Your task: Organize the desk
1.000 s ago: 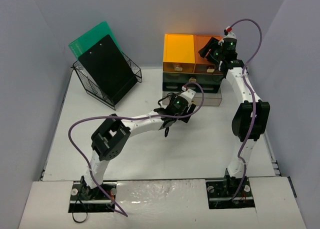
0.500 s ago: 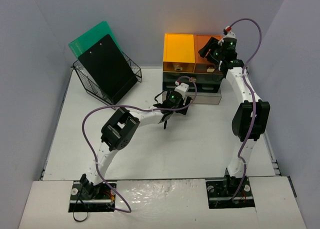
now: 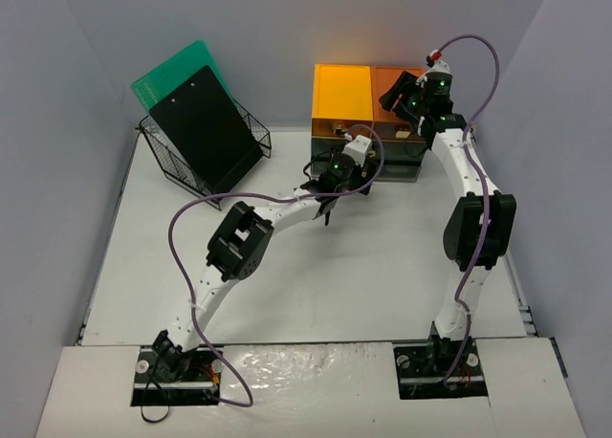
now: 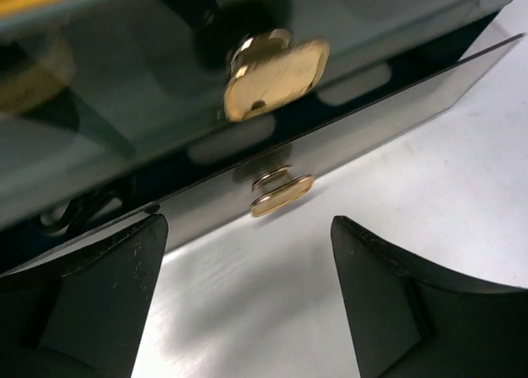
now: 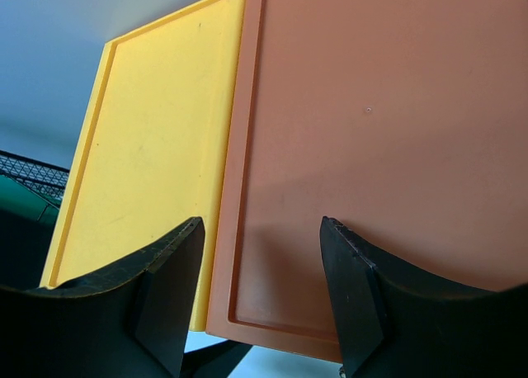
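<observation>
The white counter [image 3: 382, 275] fills the middle of the overhead view, with the drawer unit [image 3: 368, 122] at upper centre and a wire basket [image 3: 206, 165] at upper left. The left tool [image 4: 247, 238] sits low over the counter, jaws wide apart with nothing between them, facing the dark drawer fronts and two brass handles [image 4: 276, 73] near the centre of its wrist view. The right tool [image 5: 260, 229] hangs over the unit's orange top [image 5: 371, 147], jaws parted and empty.
</observation>
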You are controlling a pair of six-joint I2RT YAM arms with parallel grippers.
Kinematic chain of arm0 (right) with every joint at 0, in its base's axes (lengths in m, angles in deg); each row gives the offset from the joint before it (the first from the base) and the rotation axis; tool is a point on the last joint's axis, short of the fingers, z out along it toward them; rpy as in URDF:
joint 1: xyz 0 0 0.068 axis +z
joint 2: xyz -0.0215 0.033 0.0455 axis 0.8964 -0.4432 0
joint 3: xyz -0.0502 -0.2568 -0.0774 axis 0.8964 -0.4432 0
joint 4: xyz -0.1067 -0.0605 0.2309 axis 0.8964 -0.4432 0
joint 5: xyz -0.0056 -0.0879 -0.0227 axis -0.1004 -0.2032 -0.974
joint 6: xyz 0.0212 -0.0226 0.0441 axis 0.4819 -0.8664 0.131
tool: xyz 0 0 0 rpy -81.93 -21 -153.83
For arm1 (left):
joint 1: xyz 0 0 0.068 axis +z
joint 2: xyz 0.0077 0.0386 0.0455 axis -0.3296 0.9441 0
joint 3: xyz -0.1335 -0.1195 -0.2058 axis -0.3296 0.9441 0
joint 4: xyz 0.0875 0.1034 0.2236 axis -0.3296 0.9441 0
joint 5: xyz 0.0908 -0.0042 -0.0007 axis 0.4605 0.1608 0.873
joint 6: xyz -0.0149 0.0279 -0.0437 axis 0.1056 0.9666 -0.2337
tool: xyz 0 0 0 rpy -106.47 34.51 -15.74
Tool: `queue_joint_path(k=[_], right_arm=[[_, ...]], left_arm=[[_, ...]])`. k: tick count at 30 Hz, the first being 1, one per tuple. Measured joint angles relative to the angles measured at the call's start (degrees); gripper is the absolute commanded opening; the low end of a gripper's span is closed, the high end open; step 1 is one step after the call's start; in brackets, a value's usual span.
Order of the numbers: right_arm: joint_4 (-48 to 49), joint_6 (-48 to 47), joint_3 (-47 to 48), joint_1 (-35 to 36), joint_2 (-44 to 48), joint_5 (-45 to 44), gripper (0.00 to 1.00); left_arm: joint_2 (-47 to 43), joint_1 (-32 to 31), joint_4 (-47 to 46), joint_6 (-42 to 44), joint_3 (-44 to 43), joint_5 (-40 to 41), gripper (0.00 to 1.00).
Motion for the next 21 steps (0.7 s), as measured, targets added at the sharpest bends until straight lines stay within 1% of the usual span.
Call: queue_joint_path(k=[8, 19, 21], right_arm=[[0.00, -0.20, 0.02, 0.00, 0.00, 0.02, 0.56], [-0.02, -0.51, 0.06, 0.02, -0.02, 0.02, 0.57], [-0.04, -0.62, 0.04, 0.04, 0.00, 0.00, 0.57]], left_arm=[[5.61, 0.42, 0.10, 2.26, -7.53, -1.46, 0.79], [7.53, 0.98, 1.13, 2.44, -8.03, -3.63, 0.79], [6.78, 1.00, 0.74, 2.50, -6.48, -3.50, 0.79]])
